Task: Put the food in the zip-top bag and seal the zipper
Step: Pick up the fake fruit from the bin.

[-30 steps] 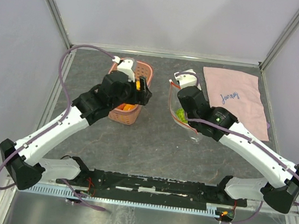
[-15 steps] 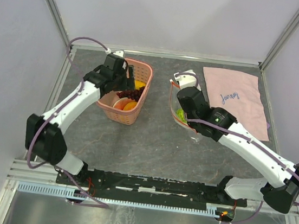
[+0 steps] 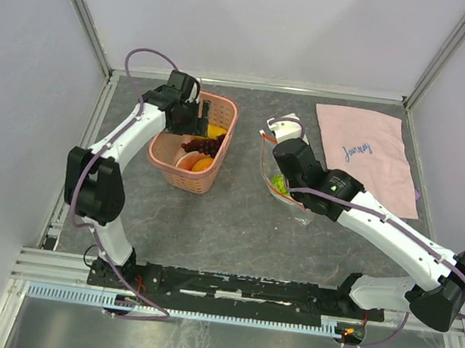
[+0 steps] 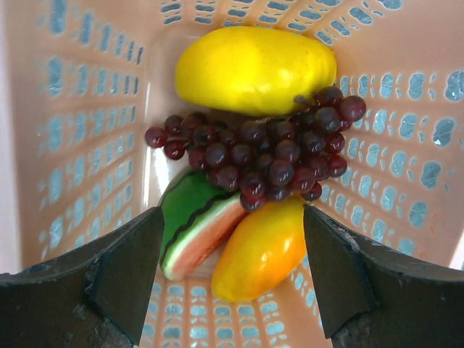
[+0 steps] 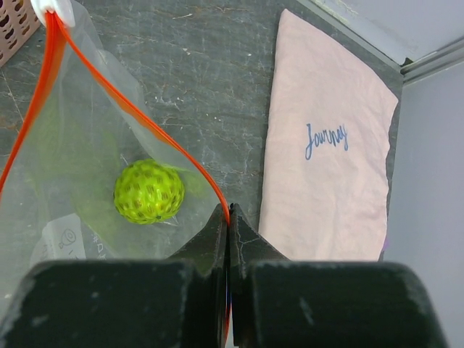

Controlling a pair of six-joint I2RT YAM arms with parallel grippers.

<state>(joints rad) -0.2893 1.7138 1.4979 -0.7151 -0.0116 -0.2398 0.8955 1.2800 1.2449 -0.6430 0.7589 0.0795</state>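
My left gripper is open and empty, hanging over the far end of the pink slotted basket. In the left wrist view its fingers flank the food in the basket: a yellow fruit, a dark purple grape bunch, a red-white slice with green rind and an orange fruit. My right gripper is shut on the red-orange zipper of the clear zip-top bag, whose mouth gapes open. A green round piece lies inside the bag.
A pink cloth with script writing lies flat at the back right, just right of the bag; it also shows in the right wrist view. Metal frame posts and walls close in the dark table on three sides.
My left arm has swung slightly to the left; its gripper moved down lower over the basket. My right gripper stayed nearly still with the bag.
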